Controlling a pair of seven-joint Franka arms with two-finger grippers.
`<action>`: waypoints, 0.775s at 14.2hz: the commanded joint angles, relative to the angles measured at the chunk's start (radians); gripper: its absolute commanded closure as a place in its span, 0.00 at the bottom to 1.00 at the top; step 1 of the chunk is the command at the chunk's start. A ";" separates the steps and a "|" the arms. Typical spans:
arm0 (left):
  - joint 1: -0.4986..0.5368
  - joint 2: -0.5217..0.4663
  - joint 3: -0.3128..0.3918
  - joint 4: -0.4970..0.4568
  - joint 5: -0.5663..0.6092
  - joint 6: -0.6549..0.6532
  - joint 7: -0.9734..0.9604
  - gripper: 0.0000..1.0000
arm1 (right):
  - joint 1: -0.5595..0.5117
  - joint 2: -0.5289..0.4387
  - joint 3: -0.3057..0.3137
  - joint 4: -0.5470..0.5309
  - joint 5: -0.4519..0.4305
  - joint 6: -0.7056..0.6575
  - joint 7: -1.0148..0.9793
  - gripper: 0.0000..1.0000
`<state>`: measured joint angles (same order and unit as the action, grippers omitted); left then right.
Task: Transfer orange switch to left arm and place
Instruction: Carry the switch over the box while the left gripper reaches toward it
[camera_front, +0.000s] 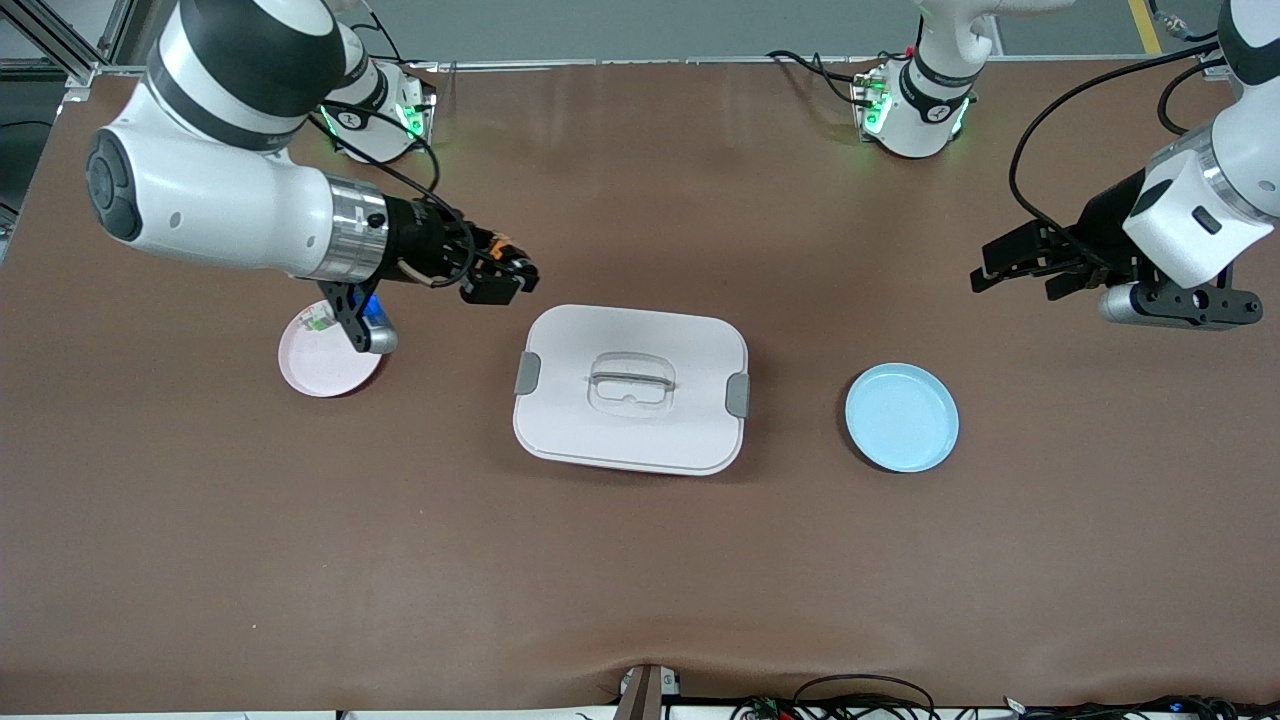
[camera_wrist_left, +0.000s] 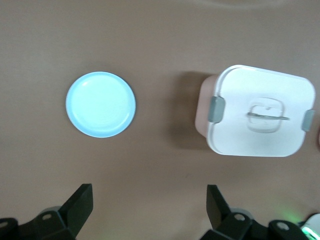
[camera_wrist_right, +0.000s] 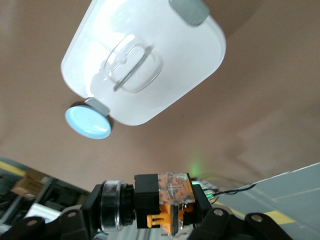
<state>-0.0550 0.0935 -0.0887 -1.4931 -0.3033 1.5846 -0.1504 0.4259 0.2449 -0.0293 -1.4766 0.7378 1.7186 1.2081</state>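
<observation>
Front view: nearest the camera, a large white rounded-rectangular plastic box (camera_front: 630, 390) with grey side latches sits mid-table as the obstacle between a round light-blue plate (camera_front: 901, 417) toward the left arm's end and a round pink plate (camera_front: 322, 357) toward the right arm's end. Farther from the camera, the right gripper (camera_front: 498, 275) is clamped on the small black-and-orange switch (camera_front: 503, 248), raised beside the box's corner, likely to clear it. The left gripper (camera_front: 1015, 270) moves in with fingers apart over bare table, seemingly ready to receive.

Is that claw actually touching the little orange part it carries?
Touching. The right wrist view shows the right gripper shut on the orange switch, fingers pressed against it.
</observation>
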 joint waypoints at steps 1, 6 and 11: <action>0.009 0.003 -0.003 0.005 -0.106 0.006 -0.020 0.00 | 0.046 0.027 -0.009 0.030 0.064 0.088 0.122 0.75; -0.026 -0.043 -0.084 -0.048 -0.135 0.105 -0.054 0.00 | 0.146 0.115 -0.014 0.119 0.037 0.203 0.348 0.74; -0.023 -0.107 -0.200 -0.197 -0.209 0.326 -0.049 0.00 | 0.195 0.142 -0.014 0.165 -0.034 0.233 0.459 0.75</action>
<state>-0.0869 0.0388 -0.2678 -1.6020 -0.4480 1.8348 -0.2050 0.5991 0.3673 -0.0305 -1.3566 0.7403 1.9538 1.6141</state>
